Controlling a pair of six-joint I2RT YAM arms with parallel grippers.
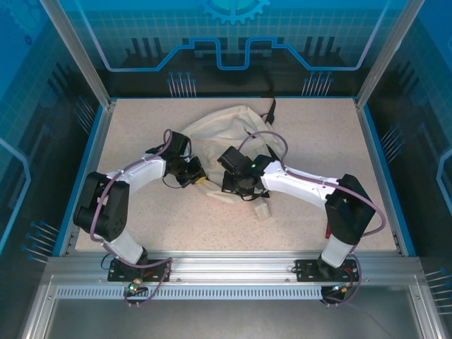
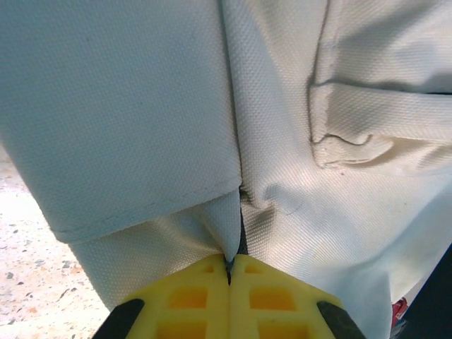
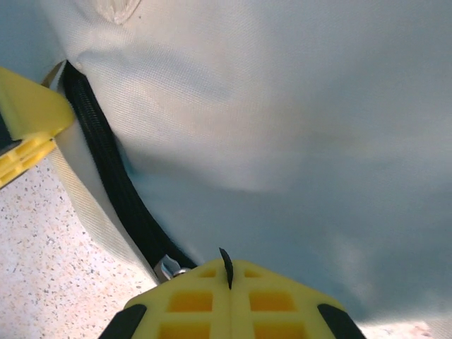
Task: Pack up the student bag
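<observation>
The student bag point(image 1: 222, 123) is pinched by both claws. The left gripper point(image 2: 229, 263) has its yellow fingers pressed together on a fold of the cream cloth, under the corner of a flap. The right gripper point(image 3: 227, 267) is also closed, on a thin black tab point(image 3: 224, 256) just beside the metal slider point(image 3: 168, 267) of the black zip point(image 3: 113, 183); it looks like the zip pull. Outward, the bag lies slumped mid-table point(image 1: 339, 155), toward the far side, with both arms reaching its near edge. I judge the step to be closing the bag. The next move calls for drawing the tab along the zip while the left claw keeps the cloth taut.
</observation>
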